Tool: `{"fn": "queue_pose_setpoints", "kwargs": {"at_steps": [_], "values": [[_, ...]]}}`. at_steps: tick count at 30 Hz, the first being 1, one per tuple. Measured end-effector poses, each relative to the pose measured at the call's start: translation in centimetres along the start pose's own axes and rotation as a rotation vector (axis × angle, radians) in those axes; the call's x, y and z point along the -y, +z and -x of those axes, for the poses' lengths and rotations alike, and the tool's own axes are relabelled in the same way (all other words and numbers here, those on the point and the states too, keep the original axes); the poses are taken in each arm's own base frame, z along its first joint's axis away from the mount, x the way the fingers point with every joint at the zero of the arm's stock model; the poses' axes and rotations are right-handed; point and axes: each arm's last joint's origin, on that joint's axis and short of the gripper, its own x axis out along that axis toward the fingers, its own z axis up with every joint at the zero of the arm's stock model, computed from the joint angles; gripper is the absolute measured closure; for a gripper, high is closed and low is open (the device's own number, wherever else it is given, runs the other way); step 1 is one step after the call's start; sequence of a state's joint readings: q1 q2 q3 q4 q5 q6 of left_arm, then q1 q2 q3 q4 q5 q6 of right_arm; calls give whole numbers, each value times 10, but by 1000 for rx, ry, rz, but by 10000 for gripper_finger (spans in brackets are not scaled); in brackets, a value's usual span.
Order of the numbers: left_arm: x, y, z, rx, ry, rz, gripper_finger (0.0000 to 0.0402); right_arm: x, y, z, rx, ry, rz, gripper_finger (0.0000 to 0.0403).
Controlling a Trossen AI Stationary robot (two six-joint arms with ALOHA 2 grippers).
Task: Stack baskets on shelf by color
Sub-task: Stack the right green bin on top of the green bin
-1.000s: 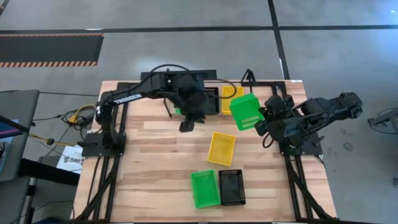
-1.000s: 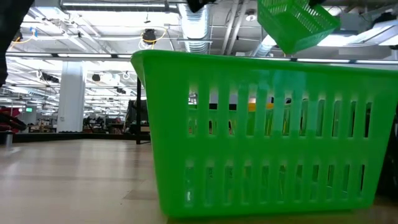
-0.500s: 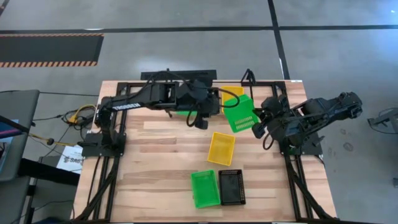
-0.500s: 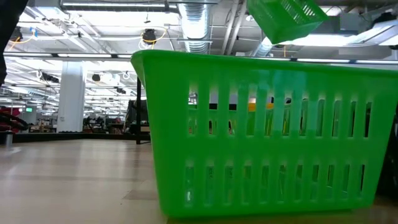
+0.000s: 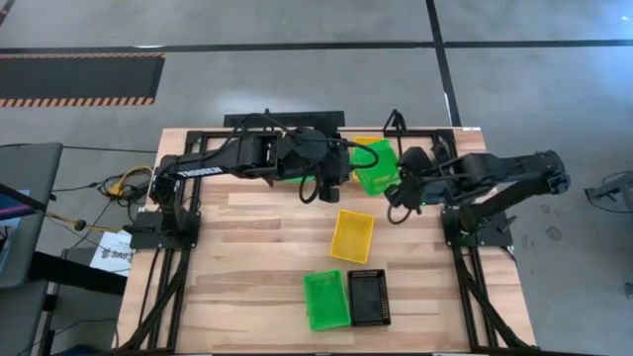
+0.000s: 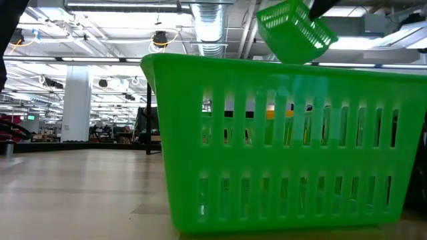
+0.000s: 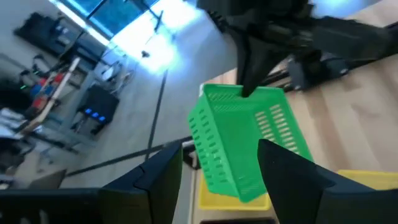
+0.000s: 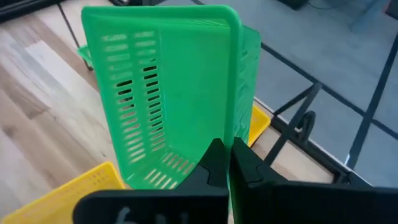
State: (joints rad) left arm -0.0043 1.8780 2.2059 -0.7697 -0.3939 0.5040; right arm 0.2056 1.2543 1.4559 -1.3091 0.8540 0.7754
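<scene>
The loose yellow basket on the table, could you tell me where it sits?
In the high view the yellow basket lies mid-table, with the green basket nearest.

Left pincer (image 5: 328, 186) is half open beside the clamped right pincer (image 5: 393, 188).

You have a hazard-striped floor mat (image 5: 81, 79) beyond the table | yellow cable bundle (image 5: 127, 184) and a white paper (image 5: 111, 251) off its edge | ceiling ducts (image 6: 208, 23) overhead.

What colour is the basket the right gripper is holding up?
Green: the slotted plastic basket pinched by the right gripper, clearest in the right wrist view.
</scene>
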Motion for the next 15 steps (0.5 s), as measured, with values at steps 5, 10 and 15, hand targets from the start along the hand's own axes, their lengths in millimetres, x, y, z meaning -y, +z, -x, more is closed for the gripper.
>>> {"fn": "queue_pose_setpoints", "kwargs": {"at_steps": [5,10,15], "values": [[-3,-5,-4,-18,-17,69,203,-6,12,-5,58,17,11,402],[-2,-9,-5,-47,-53,141,203,-6,25,-6,138,50,23,402],[-3,-15,-6,-97,-57,154,203,-7,33,-6,190,72,40,402]]}}
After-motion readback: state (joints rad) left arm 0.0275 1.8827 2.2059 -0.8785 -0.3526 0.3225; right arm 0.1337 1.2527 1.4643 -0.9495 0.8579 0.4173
